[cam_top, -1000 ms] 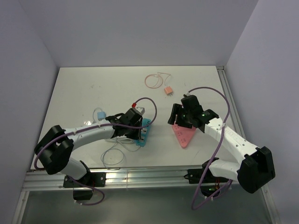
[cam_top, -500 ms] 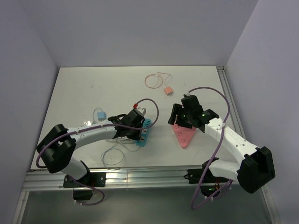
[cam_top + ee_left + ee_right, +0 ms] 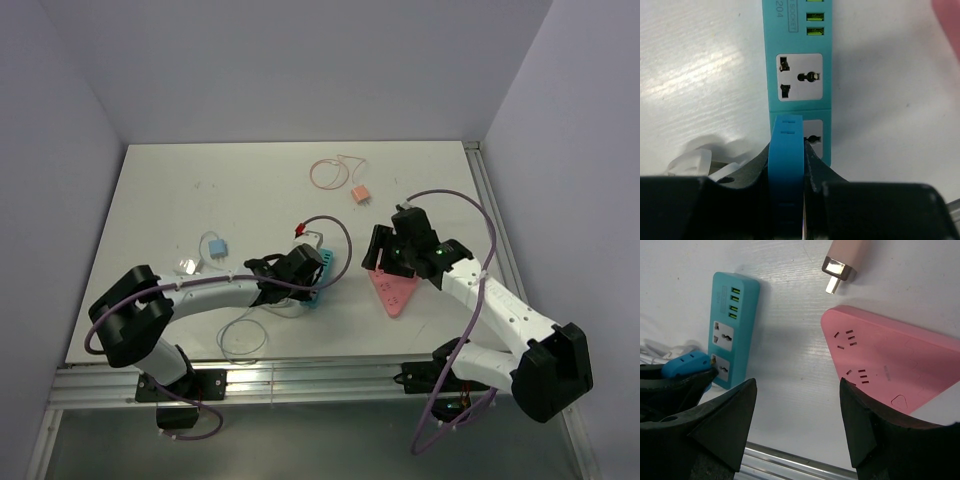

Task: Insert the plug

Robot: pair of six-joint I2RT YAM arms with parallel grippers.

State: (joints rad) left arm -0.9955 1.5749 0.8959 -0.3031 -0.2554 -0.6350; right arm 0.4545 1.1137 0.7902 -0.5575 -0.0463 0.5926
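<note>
Now the left claw [image 3: 786,152] pinches a blue plug [image 3: 786,132] at the end socket [image 3: 813,138] of the teal strip [image 3: 797,50], near the front edge of the desk [image 3: 200,200]. The right claw [image 3: 796,390] hovers spread over a pink strip [image 3: 890,370].

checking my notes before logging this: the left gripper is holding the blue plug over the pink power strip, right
No: the left gripper is holding the blue plug over the teal power strip, not the pink strip. The left wrist view shows it.
</note>
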